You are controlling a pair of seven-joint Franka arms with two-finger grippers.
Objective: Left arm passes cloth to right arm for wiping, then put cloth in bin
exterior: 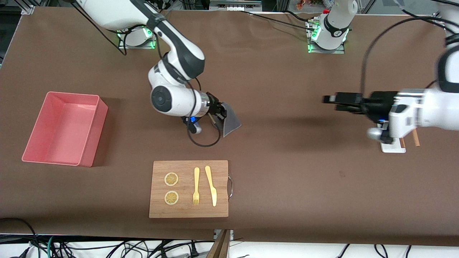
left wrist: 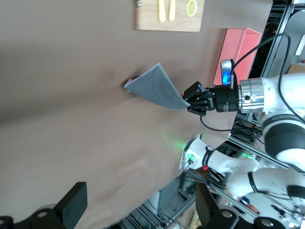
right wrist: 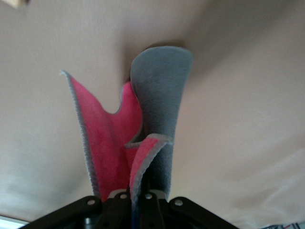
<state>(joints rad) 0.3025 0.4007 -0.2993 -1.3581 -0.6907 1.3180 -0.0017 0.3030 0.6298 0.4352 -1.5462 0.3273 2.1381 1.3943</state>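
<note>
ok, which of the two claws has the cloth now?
The right arm's black claw, shut on the grey-and-magenta cloth over the brown table; the left claw hangs open and empty.

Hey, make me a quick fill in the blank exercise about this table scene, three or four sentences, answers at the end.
1. The cloth is held by the ____ gripper.
2. The left gripper has its fingers ____ and holds nothing.
3. The bin is ____ in colour.
4. The fork and knife lie on the wooden ____.

Missing words: right; open; pink; cutting board
</note>
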